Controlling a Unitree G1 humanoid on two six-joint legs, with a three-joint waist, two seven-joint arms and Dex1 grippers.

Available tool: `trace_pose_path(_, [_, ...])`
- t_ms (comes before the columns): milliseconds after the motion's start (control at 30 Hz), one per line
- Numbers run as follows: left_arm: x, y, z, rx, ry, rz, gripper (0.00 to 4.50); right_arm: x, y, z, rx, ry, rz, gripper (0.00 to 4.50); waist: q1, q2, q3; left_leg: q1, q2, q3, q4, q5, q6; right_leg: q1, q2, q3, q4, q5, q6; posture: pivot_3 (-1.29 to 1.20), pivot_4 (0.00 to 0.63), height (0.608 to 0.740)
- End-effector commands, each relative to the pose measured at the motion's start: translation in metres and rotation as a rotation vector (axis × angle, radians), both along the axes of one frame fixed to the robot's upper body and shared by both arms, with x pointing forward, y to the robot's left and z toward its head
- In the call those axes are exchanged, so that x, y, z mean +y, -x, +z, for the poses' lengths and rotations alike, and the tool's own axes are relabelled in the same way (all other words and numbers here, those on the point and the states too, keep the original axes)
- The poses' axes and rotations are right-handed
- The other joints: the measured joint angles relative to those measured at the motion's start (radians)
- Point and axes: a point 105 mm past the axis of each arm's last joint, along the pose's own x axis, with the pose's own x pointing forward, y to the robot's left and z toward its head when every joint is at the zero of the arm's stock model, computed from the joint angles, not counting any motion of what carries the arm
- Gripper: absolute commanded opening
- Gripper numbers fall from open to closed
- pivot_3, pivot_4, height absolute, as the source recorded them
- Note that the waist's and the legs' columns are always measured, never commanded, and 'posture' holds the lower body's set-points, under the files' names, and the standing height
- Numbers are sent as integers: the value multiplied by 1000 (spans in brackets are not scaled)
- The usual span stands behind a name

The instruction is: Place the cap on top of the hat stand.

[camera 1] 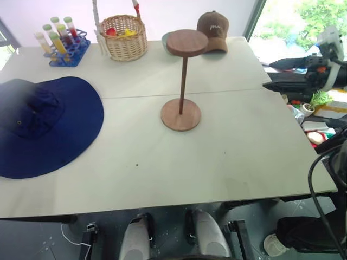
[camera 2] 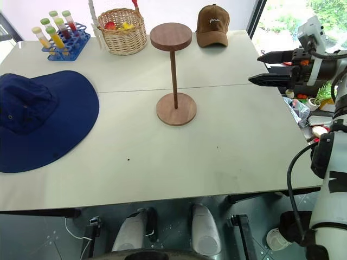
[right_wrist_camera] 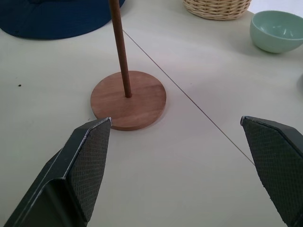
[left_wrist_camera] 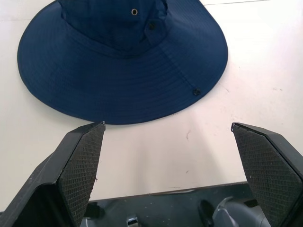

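Note:
The navy-blue cap (camera 1: 43,124) lies flat, crown up, on the left side of the white table (camera 1: 227,157). The left wrist view looks down on the cap (left_wrist_camera: 123,61) over the table's near edge, and my left gripper (left_wrist_camera: 168,125) hangs open short of the brim, with nothing between its fingers. The wooden hat stand (camera 1: 183,76) stands upright mid-table with its round disc top bare. My right gripper (camera 2: 263,69) hovers open at the table's right edge, pointing toward the stand. Its wrist view shows the stand's base (right_wrist_camera: 128,99) just beyond my right gripper (right_wrist_camera: 176,120).
Along the far edge stand a blue rack of test tubes (camera 1: 62,43), a wicker basket (camera 1: 124,37), a pale green bowl (right_wrist_camera: 277,30) and a brown baseball cap (camera 1: 213,31). Small plants and clutter (camera 2: 309,103) sit off the table's right side.

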Motion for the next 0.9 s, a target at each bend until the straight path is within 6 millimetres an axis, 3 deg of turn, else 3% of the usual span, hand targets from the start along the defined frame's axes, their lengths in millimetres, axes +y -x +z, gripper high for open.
trace_pose_path(33, [-1,-7,13,-56,-41,-18,4500,-1,3,19,-70,-12,1,4483,0,0,0,0,0,0,0,0,0,0,0,0,0,0,0,0,150,740])
trace_pose_path(367, [-9,-33,13,-86,-76,-48,4500,-2,2,23,-45,-82,-25,4483,1,0,0,0,0,-1,6,0,0,2,0,0,3,0,0,0,150,740])
trace_pose_path(533, [-25,-53,-17,63,-327,-146,4500,8,15,16,-41,-35,60,4483,3,0,-1,0,0,-1,9,0,0,3,0,0,6,0,0,0,150,740])
trace_pose_path(633, [-28,-74,-27,107,-447,-214,4500,26,35,15,3,-93,157,4483,11,1,-1,0,0,-1,10,1,2,3,0,0,9,0,0,0,150,740])
trace_pose_path(900, [-49,-125,-53,137,-704,-388,4500,55,91,-17,118,-57,264,4483,39,2,-2,1,1,-1,12,0,0,2,-1,0,12,0,0,0,150,740])
